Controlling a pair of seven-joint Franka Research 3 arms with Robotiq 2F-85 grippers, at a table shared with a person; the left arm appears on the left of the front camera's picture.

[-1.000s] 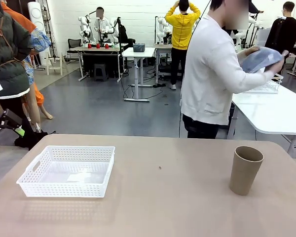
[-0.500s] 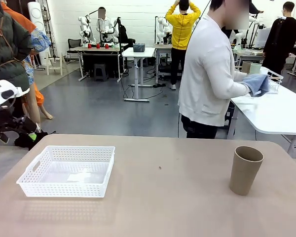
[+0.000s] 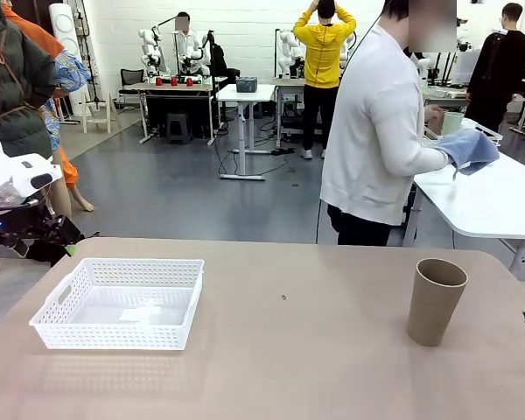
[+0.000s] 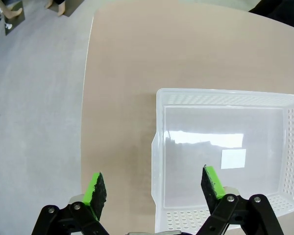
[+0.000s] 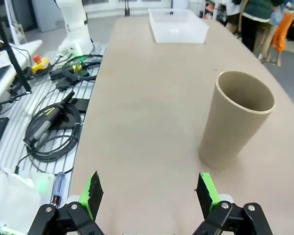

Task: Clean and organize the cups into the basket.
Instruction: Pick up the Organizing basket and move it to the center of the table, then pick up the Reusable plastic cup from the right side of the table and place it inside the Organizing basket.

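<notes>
A tan-brown cup (image 3: 436, 300) stands upright on the beige table at the right. In the right wrist view the same cup (image 5: 235, 120) is just ahead and to the right of my right gripper (image 5: 149, 191), which is open and holds nothing. The white lattice basket (image 3: 61, 322) sits empty at the table's left. My left gripper (image 4: 154, 186) hovers open over the basket's (image 4: 159, 147) short end by the table edge. My left arm (image 3: 22, 188) comes in at the left edge. A pale mint cup (image 3: 453, 122) stands on the white table beyond the person.
A person in a white top (image 3: 376, 131) stands behind the table, turned toward a white side table (image 3: 481, 197), with a blue cloth (image 3: 468, 147) in hand. Cables and tools (image 5: 54, 127) lie on a rack beside the table's near edge.
My left arm has moved in from the left toward the basket. A tip of my right gripper has appeared at the right edge. The person has lowered the blue cloth.
</notes>
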